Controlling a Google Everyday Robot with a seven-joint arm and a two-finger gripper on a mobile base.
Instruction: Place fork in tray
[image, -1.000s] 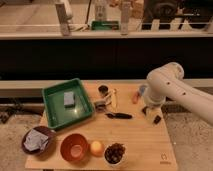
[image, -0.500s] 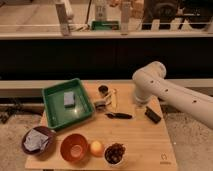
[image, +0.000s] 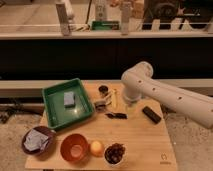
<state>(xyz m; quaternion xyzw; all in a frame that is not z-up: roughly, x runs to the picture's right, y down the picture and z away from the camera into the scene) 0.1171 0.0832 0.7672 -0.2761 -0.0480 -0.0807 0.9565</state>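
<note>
The fork (image: 116, 115), a small dark utensil, lies flat near the middle of the wooden table (image: 140, 140). The bright green tray (image: 56, 113) sits at the table's back left, left of the fork, and holds a grey-blue sponge (image: 69, 98). My white arm reaches in from the right and bends down over the table. My gripper (image: 128, 103) hangs at its end, just right of and behind the fork, above the table top. Nothing shows in it.
A dark cup (image: 103, 90), a yellowish object (image: 114, 97) and a small grey item (image: 100, 104) lie behind the fork. A black block (image: 151, 114) lies at the right. Along the front stand a dark bowl with cloth (image: 36, 140), an orange bowl (image: 75, 148), a fruit (image: 96, 147) and a bowl of dark pieces (image: 115, 153).
My arm has swung left across the table, from beside the black block toward the fork. The fork, the tray and the bowls have not moved.
</note>
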